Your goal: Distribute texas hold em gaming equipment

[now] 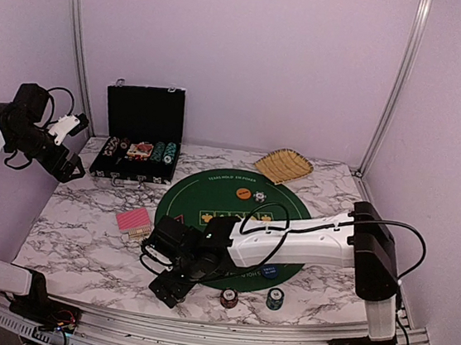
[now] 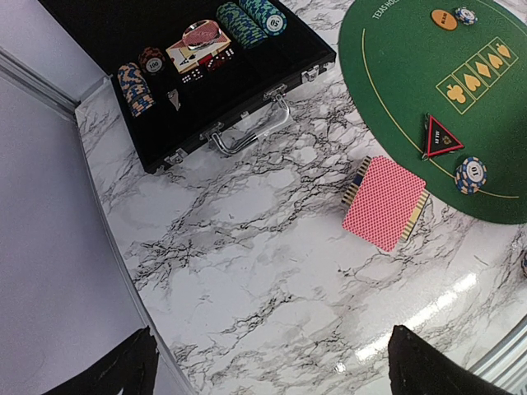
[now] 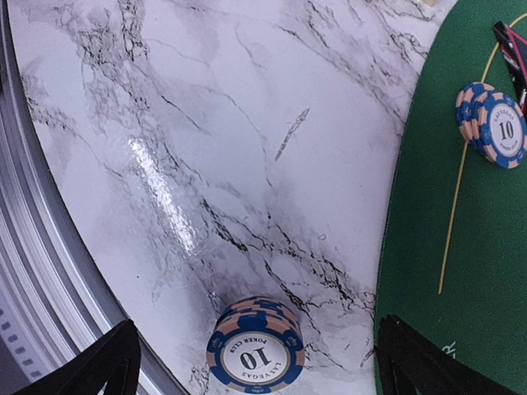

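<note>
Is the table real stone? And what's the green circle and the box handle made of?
Table: looks like glossy marble, white with dark veins and glare; it could be a printed laminate. Green mat: seems felt, matte, no shine. Case handle: looks like shiny metal.

The top camera looks down from behind the bases. The left wrist, high, shares the pink-backed card deck (image 2: pixel 384 202) with it. The right wrist, low, shares the round green felt mat (image 3: pixel 478 247).

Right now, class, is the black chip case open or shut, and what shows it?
Open: the black case has its lid standing upright behind the tray, and the chip stacks inside lie exposed.
</note>
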`<action>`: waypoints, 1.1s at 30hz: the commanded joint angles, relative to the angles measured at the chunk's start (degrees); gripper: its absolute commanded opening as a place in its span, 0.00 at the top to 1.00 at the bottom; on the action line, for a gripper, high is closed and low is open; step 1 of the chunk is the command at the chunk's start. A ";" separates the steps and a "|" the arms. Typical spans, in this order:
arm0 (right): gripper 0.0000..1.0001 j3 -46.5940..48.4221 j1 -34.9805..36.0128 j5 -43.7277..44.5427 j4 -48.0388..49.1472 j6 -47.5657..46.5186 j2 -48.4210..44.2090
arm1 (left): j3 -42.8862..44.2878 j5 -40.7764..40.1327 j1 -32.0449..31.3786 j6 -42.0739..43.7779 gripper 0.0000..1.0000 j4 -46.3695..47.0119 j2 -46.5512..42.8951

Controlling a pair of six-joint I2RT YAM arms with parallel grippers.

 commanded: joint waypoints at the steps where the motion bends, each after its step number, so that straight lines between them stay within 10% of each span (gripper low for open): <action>1: 0.04 1.32 -0.06 0.17 -0.40 -0.68 1.09 | 0.85 0.31 -0.18 0.46 0.01 -2.15 -1.09; 33: 0.28 -1.57 -0.92 -0.84 1.45 -0.36 2.42 | 1.25 -0.05 -0.18 0.85 0.01 -2.15 -0.90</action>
